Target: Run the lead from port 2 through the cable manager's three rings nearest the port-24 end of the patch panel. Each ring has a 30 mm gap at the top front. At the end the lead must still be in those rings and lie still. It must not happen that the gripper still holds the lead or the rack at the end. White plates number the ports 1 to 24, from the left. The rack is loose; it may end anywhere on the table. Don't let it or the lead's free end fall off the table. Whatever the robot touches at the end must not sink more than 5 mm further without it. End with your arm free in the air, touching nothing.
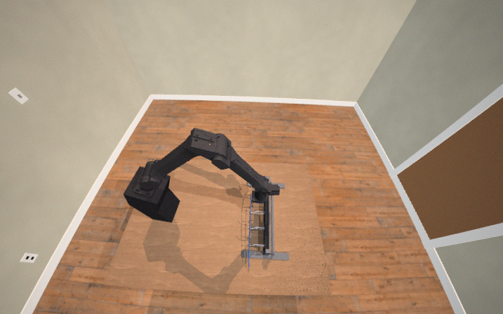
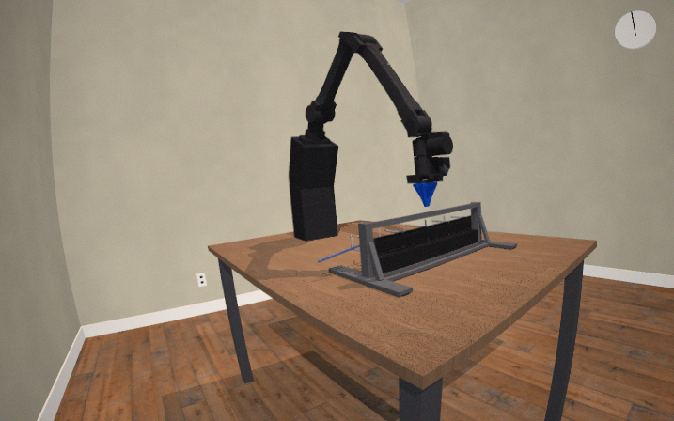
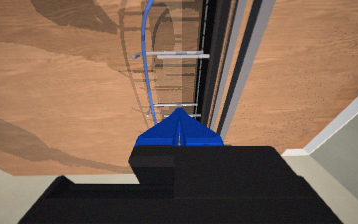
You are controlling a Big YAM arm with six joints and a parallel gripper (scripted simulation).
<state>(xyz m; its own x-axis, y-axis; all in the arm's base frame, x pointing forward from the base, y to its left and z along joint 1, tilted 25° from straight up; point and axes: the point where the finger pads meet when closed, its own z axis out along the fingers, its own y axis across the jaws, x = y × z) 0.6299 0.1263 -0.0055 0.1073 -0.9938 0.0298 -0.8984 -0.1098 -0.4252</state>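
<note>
Hand [image 2: 425, 201] clenched, holding nothing, above rack [image 2: 417, 214] | lead [image 3: 148, 75] beside rings [image 3: 175, 52]

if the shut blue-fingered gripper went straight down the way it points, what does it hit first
Probably the grey rack's top rail or a wire ring beside it; the gripper hangs just above them, holding nothing. Depth is unclear.

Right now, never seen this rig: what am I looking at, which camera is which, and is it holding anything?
One black six-joint arm stands on a dark pedestal on a wooden table. The first picture looks down from above, the second from the side of the room, the third from the wrist along the gripper. On the table is a grey rack with a black patch panel and wire rings; a blue lead runs along them. The blue-fingered gripper hangs above the rack, shut, holding nothing.
</note>
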